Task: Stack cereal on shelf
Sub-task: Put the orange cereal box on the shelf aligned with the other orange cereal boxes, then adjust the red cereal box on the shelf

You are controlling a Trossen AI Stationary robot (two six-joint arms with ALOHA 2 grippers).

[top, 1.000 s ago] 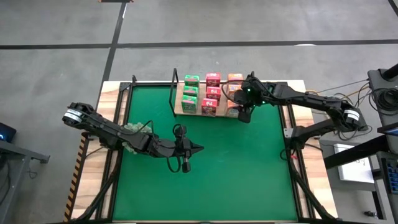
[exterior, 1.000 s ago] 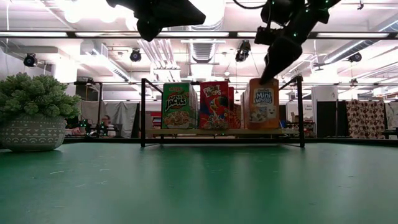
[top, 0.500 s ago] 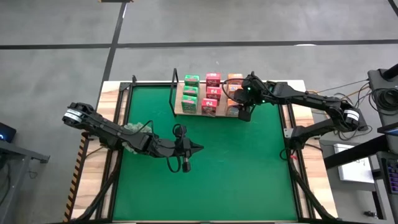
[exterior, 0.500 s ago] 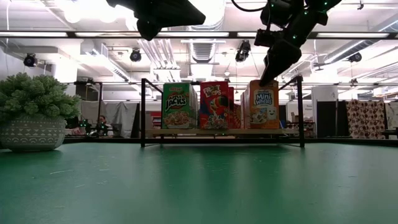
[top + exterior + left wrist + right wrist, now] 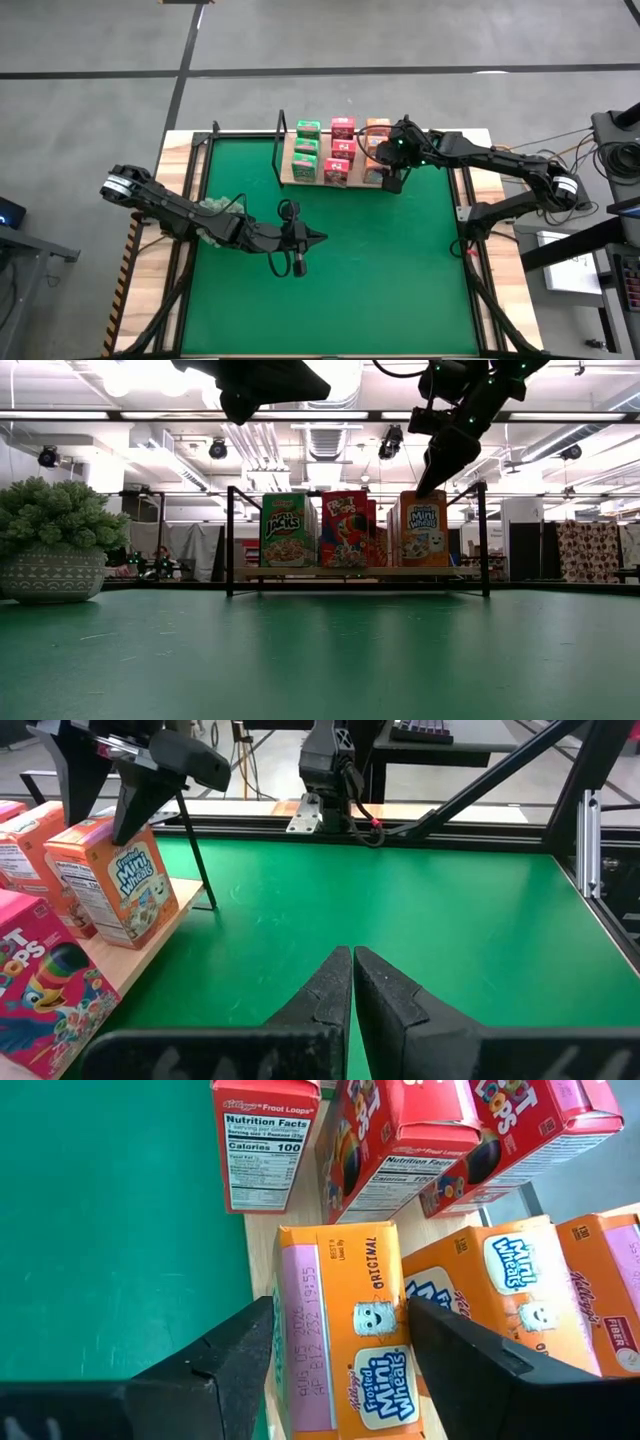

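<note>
The right gripper, fingers apart astride the front orange box at the shelf's three o'clock end, should grip this light, crushable carton's broad faces.

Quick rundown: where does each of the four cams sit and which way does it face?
High: overhead, straight down; both arms, shelf at the mat's far edge.
Low: table height, level across the mat to the shelf; both grippers hang in from above.
Left wrist: above mid-mat, past the shut left gripper toward the mat's right edge, the front orange Mini-Wheats box at the view's left.
Right wrist: above the shelf, looking down; open right gripper straddles that box.
Shared: all four show that orange box.
</note>
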